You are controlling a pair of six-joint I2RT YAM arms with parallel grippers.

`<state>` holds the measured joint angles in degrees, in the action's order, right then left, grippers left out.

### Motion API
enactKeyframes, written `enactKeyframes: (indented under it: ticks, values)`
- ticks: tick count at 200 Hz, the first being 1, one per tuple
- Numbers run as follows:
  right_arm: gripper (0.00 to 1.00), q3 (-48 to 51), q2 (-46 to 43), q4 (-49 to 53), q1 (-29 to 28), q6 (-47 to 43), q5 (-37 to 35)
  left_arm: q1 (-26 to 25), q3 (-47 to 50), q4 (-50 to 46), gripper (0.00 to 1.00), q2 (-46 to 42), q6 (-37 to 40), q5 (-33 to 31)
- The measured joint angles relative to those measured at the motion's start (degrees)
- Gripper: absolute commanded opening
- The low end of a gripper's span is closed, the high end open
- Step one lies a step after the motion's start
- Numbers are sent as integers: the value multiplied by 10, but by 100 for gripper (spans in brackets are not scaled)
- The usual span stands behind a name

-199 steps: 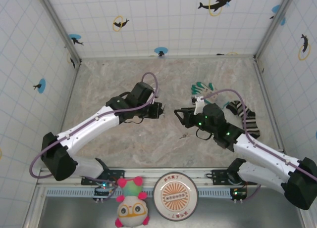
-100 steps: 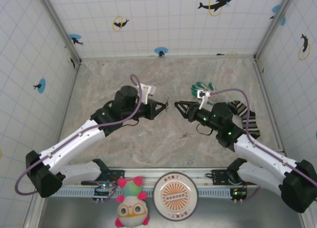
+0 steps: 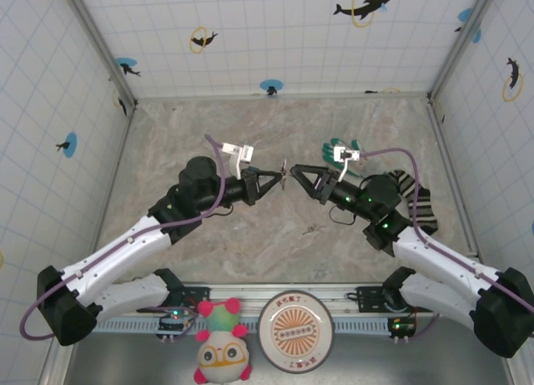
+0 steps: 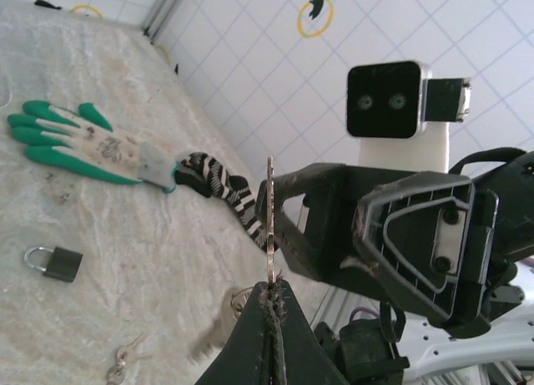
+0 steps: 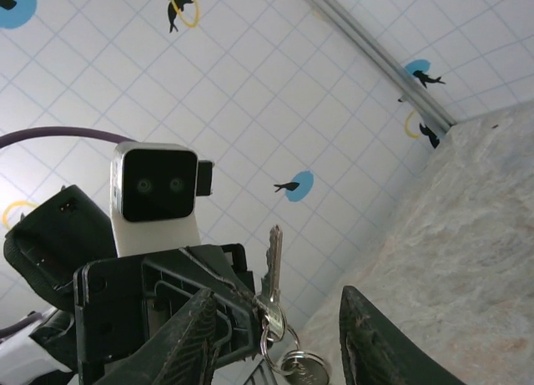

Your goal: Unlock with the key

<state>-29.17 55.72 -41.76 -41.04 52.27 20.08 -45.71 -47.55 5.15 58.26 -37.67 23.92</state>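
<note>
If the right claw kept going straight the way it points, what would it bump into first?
Most likely the small silver key that the shut left gripper holds up facing it. The key lines up between the right gripper's open jaws, though how far off is unclear.

No legible text anywhere. Candidates checked:
- Round disc on the near rail: a ring of red characters and a red band across its middle, all too small to read.
- Glove: a grey printed mark on its back, blurred and unreadable.
- Padlock: the face is too small to tell any brand.
- Wall tiles: picture decals only, with no lettering. One is a black dolphin through a yellow ring, another a dark fish on a blue dot.
</note>
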Motion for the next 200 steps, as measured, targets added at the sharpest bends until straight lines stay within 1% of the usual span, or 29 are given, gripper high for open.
enactKeyframes:
  ticks: [49, 94, 105, 114, 141, 157, 182, 195, 200]
  values:
    - [35, 0, 7, -14, -15, 5, 8, 0, 18, 47, 0, -4, -15, 18]
    - [24, -10, 14, -30, -25, 8, 17, 0, 34, 79, 0, -7, -25, 31]
    - [19, -13, 15, -32, -26, 9, 17, 0, 37, 88, 0, -9, -29, 33]
    - [17, -14, 16, -34, -28, 8, 17, 0, 38, 94, 0, -11, -30, 36]
    - [19, -15, 17, -39, -33, 11, 23, 0, 41, 110, 0, -15, -35, 40]
    - [16, -15, 17, -40, -35, 12, 26, 0, 46, 121, 0, -15, -38, 42]
    - [7, -15, 17, -48, -37, 12, 27, 0, 47, 133, 0, -16, -46, 46]
    - [0, -16, 17, -55, -36, 11, 25, 0, 48, 138, 0, -17, -49, 48]
    - [0, -16, 17, -56, -36, 12, 25, 0, 48, 139, 0, -19, -51, 48]
